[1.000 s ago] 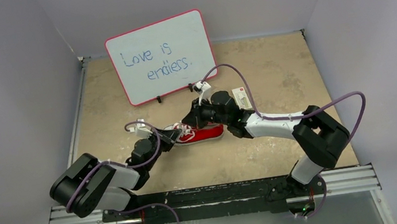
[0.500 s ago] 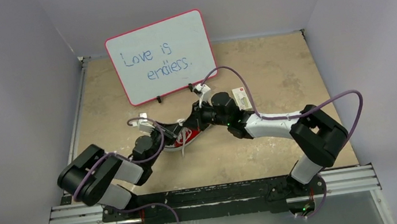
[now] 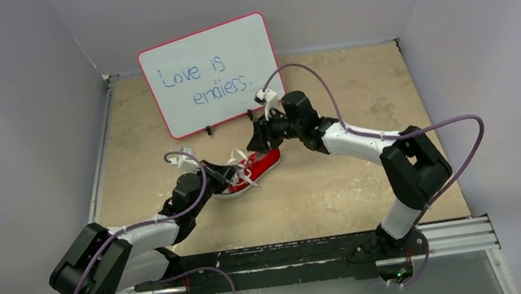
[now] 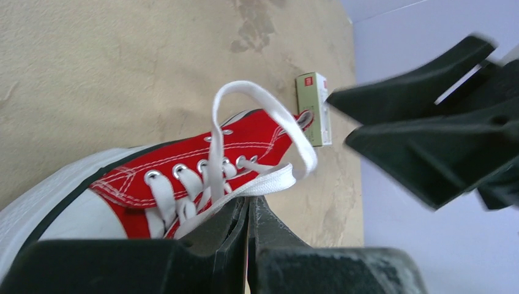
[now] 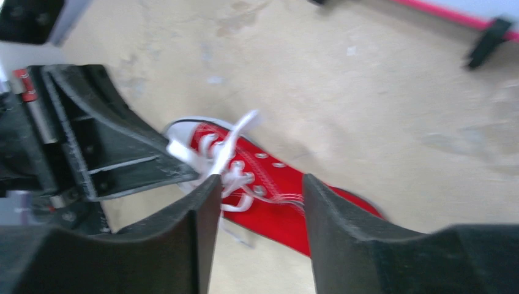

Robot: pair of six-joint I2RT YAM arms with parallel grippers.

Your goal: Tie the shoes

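Observation:
The red shoe (image 3: 258, 166) with white laces lies aslant on the table, toe toward the lower left. My left gripper (image 3: 222, 175) sits at its toe end, shut on a white lace (image 4: 269, 180) that runs from the eyelets into the tips of its jaws (image 4: 249, 199). A lace loop (image 4: 245, 92) arches over the tongue. My right gripper (image 3: 260, 138) hovers open above the shoe's heel side. In the right wrist view the gap between its fingers (image 5: 260, 184) holds nothing, and the shoe (image 5: 281, 211) lies below.
A pink-framed whiteboard (image 3: 210, 74) with writing stands at the back, just behind the right gripper. A small white box with a red mark (image 4: 313, 109) lies on the table beyond the shoe's heel. Grey walls close in both sides.
The right gripper has opened, let go of the lace and drawn back toward the whiteboard. The shoe has swung to a diagonal. The left arm stays shut on its lace.

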